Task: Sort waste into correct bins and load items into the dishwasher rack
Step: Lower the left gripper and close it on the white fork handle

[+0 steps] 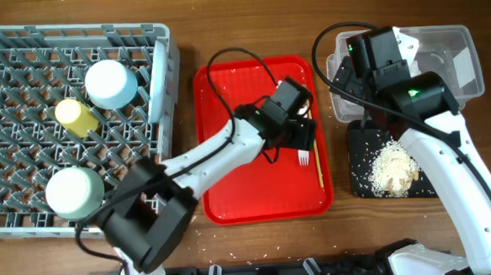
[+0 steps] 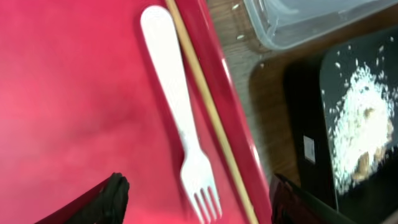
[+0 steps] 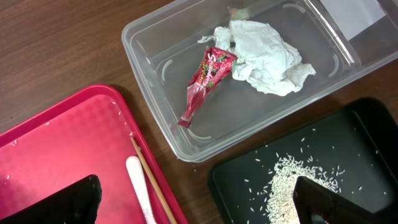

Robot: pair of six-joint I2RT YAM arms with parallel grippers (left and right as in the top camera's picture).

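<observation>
A white plastic fork and a wooden chopstick lie on the red tray near its right edge. My left gripper is open, its fingers either side of the fork's tines, just above it. My right gripper is open and empty, high over the near left corner of the clear tub. The tub holds a red wrapper and crumpled tissue. Rice scraps lie in the black tray. The grey rack holds a yellow cup and two pale bowls.
The rack fills the left of the table, the red tray the middle, the tub and black tray the right. Loose rice grains dot the red tray and the wood between it and the tub. The fork also shows in the right wrist view.
</observation>
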